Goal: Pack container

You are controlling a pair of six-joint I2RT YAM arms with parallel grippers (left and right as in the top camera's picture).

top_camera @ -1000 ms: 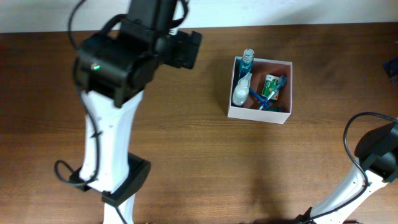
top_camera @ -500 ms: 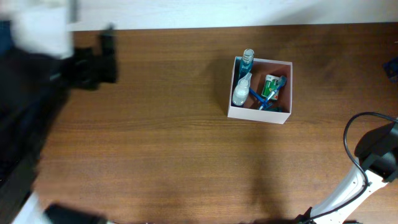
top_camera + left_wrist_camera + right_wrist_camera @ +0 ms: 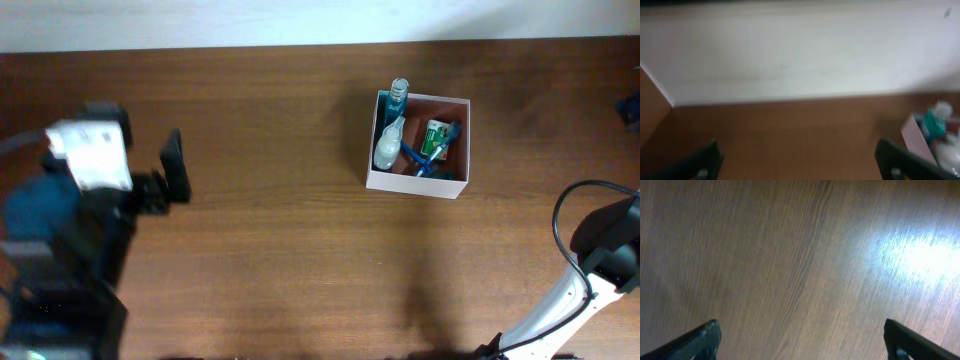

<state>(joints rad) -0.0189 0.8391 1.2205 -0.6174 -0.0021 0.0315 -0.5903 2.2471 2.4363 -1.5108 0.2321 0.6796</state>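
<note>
Holding: nothing in either gripper.
Left gripper (image 3: 801, 162): jaws spread wide with only bare table between them; the container shows at the right edge of its wrist view.
Right gripper (image 3: 805, 340): jaws spread wide over plain wood grain with a glare patch; the container is out of this view.
Left arm (image 3: 90, 200): blurred, well apart from the container, on its left in the overhead view.
Right arm (image 3: 600, 265): well apart from the container, below and to its right in the overhead view.
Container (image 3: 415, 185): upright on the table (image 3: 300, 250), open top up.
Inside container: teal-capped bottle (image 3: 399, 92) in a corner, white bottle (image 3: 386, 148) just beside it along the same wall, green tube (image 3: 436, 135) and blue item (image 3: 420, 162) in the other half.
Wall (image 3: 800, 55): white, behind the container.
</note>
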